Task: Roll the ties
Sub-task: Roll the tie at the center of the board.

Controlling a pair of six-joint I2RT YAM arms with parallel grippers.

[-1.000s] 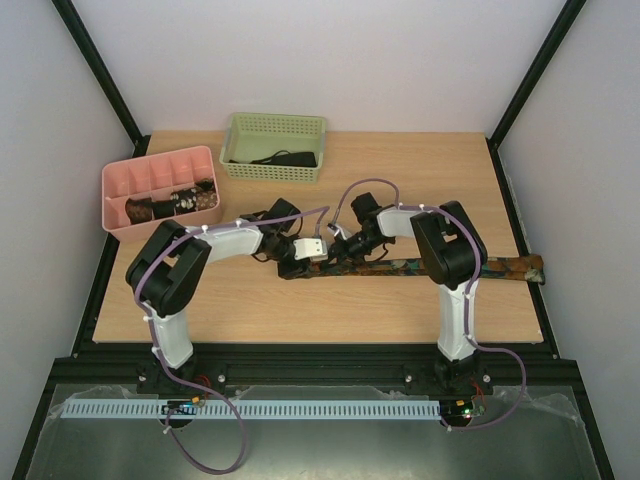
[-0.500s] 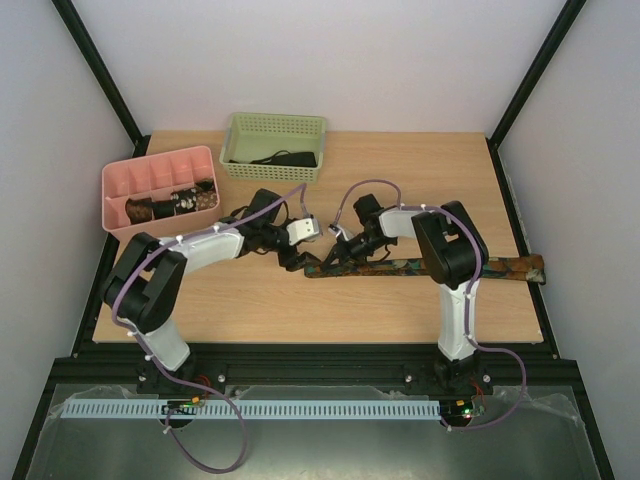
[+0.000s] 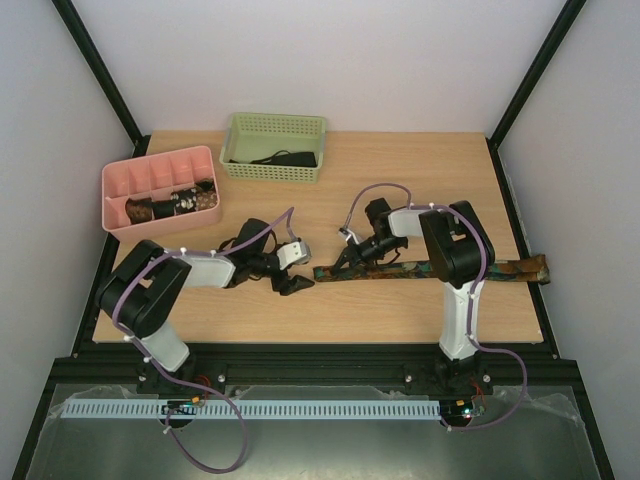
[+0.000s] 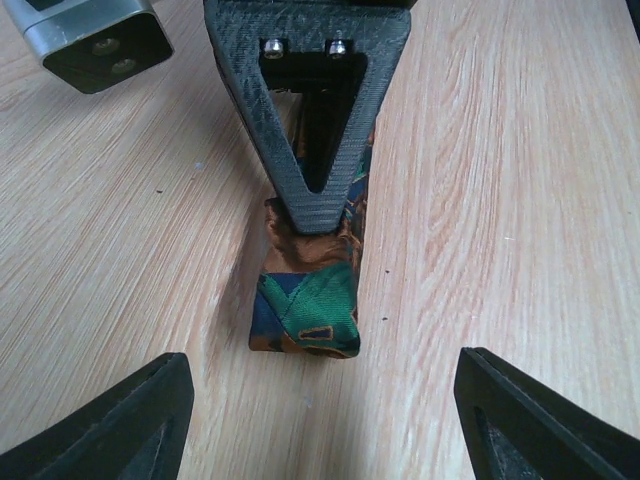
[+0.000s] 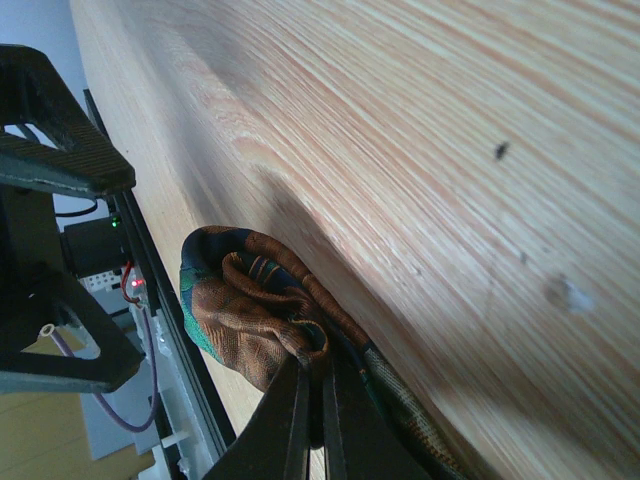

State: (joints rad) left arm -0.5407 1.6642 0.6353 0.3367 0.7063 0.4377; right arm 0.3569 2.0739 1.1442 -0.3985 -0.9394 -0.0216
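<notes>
A long tie (image 3: 440, 267) in mottled brown, orange and green lies flat across the table, its left end folded into a small wad (image 4: 305, 312). My right gripper (image 3: 350, 262) is shut on that folded end, and its thin fingers (image 5: 312, 420) pinch the cloth (image 5: 245, 320) against the wood. In the left wrist view the right gripper's black fingers (image 4: 315, 150) press down on the tie just behind the fold. My left gripper (image 3: 294, 276) stands open a short way left of the tie's end, with its fingertips (image 4: 130, 420) wide apart and nothing between them.
A pink divided tray (image 3: 150, 178) at the back left holds rolled ties (image 3: 170, 205). A green basket (image 3: 270, 170) behind it holds a dark tie (image 3: 285, 158). The long tie's far end (image 3: 538, 268) reaches the table's right edge. Purple cables loop above both arms.
My left gripper has opened and drawn back to the left, away from the tie's end. The right gripper and the tie's folded end have shifted a little to the right.
</notes>
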